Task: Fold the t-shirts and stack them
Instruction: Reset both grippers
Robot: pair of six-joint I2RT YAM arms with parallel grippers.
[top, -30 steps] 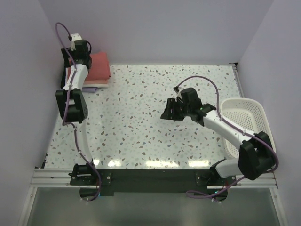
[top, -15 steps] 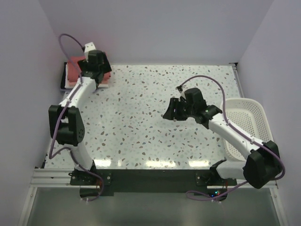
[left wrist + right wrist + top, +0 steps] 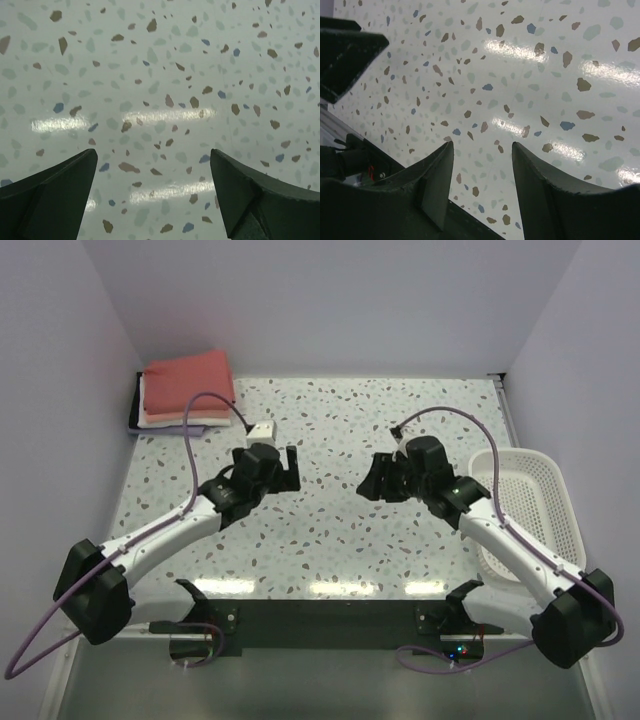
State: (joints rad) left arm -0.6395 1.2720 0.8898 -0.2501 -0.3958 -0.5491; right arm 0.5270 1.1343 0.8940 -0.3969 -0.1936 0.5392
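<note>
Table: we saw a speckled terrazzo top point(image 3: 330, 530) between pale walls.
T-shirts: the folded stack point(image 3: 188, 390) sat in the far left corner, red on top.
Left gripper point(image 3: 154, 195): we saw its jaws spread wide over bare table, holding nothing.
Right gripper point(image 3: 482, 175): its jaws were parted and empty, near the table's middle.
Basket point(image 3: 530, 462): we saw it at the right edge.

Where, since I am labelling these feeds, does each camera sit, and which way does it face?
Top external: fixed above and behind the arms, looking down on the table, stacked t-shirts and basket; both arms show.
Left wrist: on the left arm, facing down at bare table; the left gripper, open, frames it.
Right wrist: on the right arm, looking low across the table towards base hardware; right gripper, open, in front.
Shared: all three show the speckled table.
</note>
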